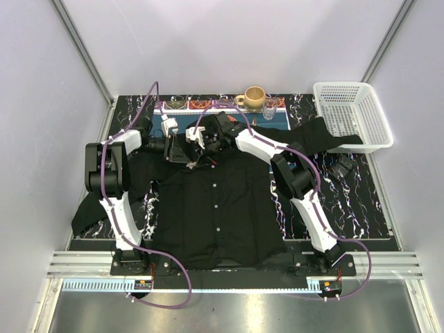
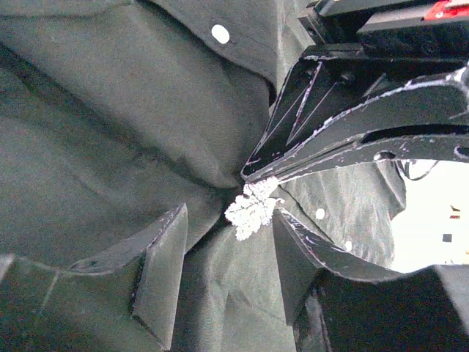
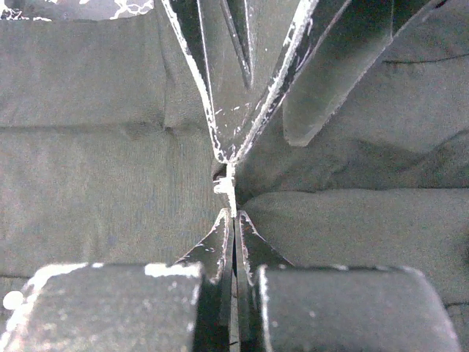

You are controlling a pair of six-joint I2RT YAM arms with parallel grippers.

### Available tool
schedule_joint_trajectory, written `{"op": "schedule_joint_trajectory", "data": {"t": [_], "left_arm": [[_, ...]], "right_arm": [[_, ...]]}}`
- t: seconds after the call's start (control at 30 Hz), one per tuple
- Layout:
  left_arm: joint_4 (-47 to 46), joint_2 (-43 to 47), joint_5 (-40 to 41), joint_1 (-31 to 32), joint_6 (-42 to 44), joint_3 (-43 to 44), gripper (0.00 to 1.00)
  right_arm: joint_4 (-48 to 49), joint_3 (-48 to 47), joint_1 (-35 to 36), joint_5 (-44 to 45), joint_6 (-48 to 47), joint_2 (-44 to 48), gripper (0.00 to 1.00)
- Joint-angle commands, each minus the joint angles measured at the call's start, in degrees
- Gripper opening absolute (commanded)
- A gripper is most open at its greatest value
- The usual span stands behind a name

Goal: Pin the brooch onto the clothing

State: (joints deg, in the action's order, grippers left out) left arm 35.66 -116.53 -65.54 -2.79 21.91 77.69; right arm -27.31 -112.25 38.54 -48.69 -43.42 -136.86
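The black shirt (image 1: 218, 208) lies flat on the table with its collar at the far side, and both grippers meet there. My right gripper (image 3: 234, 214) is shut on the brooch (image 3: 228, 187), a small whitish leaf-like ornament seen edge-on against the fabric. In the left wrist view the brooch (image 2: 251, 207) sits at the tips of the right gripper (image 2: 250, 176), against a fold of shirt (image 2: 110, 147). My left gripper (image 2: 229, 213) is open, its fingers either side of the fabric just below the brooch, and its right fingertip (image 2: 282, 220) is next to it. A white shirt button (image 2: 220, 33) shows above.
A white plastic basket (image 1: 350, 114) stands at the back right with a shirt sleeve over its edge. A tan mug (image 1: 254, 97), a small glass (image 1: 270, 107) and a mat with a printed round pattern line the far edge. A dark object (image 1: 343, 166) lies right of the shirt.
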Motion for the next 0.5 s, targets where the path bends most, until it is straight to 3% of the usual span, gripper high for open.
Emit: {"op": "schedule_joint_trajectory", "data": {"t": [0.0,0.2,0.33,0.37,0.43,0.47], "left_arm": [[-7.52,6.22,0.84,-1.69,-0.29,-3.14,0.53],[-17.90,17.20,9.63,-3.63,2.69,-11.32,0.54],[-20.34,22.56,15.16,-3.72,6.57,-13.70,0.61],[-21.67,25.10,16.66,-3.80,7.00,-15.71,0.69],[-29.10,28.45,16.24,-4.59,7.88,-19.14,0.96],[-32.90,32.21,14.49,-4.86,7.88,-23.94,0.99]], "right_arm": [[-0.02,-1.13,-0.40,-3.61,2.02,1.95,0.00],[-1.25,-2.53,-0.66,-4.92,5.44,1.07,0.00],[-3.36,-3.94,-0.84,-5.19,7.29,-0.07,0.00],[-3.80,-4.38,-1.01,-5.36,7.73,-0.42,0.00],[-5.38,-5.70,-0.93,-5.89,8.69,-1.13,0.00],[-5.73,-6.05,-1.01,-5.89,9.22,-1.48,0.00]]}}
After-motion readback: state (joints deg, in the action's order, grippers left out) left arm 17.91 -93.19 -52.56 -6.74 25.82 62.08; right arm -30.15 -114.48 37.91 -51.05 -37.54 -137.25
